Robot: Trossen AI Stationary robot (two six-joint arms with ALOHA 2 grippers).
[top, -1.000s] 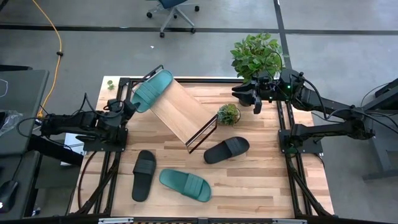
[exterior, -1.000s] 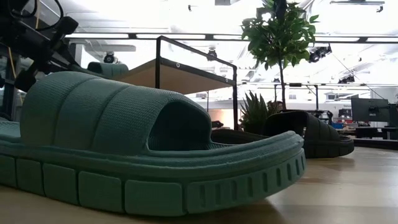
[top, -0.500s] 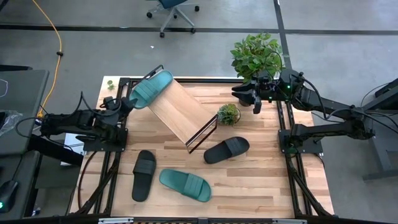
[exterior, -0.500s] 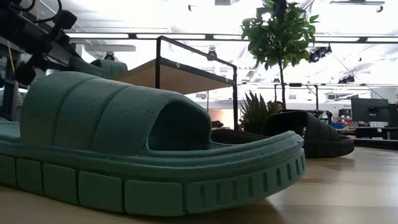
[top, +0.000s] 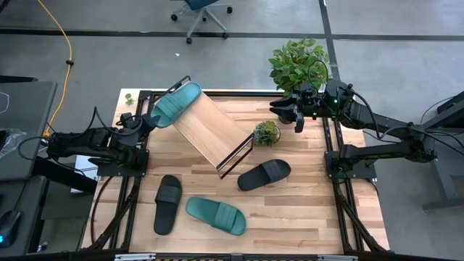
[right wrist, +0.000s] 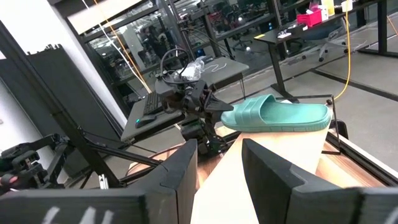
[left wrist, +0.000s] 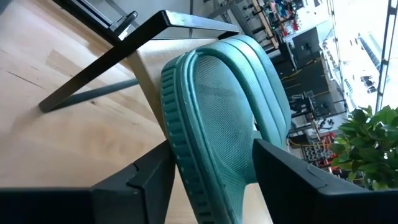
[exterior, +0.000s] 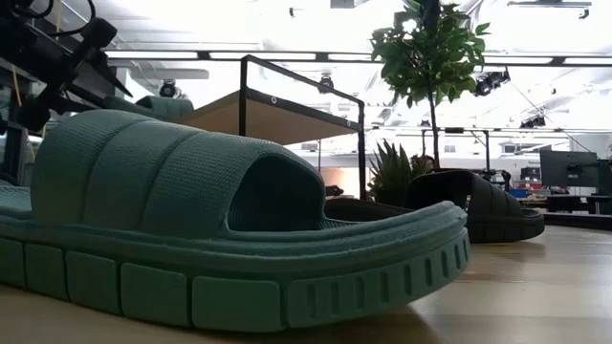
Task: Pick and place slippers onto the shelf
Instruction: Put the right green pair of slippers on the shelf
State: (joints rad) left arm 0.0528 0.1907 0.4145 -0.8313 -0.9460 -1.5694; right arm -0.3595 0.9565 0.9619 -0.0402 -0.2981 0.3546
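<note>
Small plant [top: 266, 133] sits by shelf [top: 210, 130] corner. Teal slipper [top: 176, 104] on shelf top (between fingers), L gripper [top: 145, 118] open, holding nothing.

You have one teal slipper [top: 176, 104] lying on the slanted shelf [top: 210, 129] at its far-left end. Your other teal slipper [top: 215, 215] and both black slippers [top: 167, 203] [top: 264, 174] lie flat on the table, nearer.

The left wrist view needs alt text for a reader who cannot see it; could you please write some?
A teal-green slipper lies at the corner of the slanted light-wood shelf, between the open fingers of the left hand, which do not press its sides. The shelf's black wire frame runs past it, with a leafy plant beyond.
</note>
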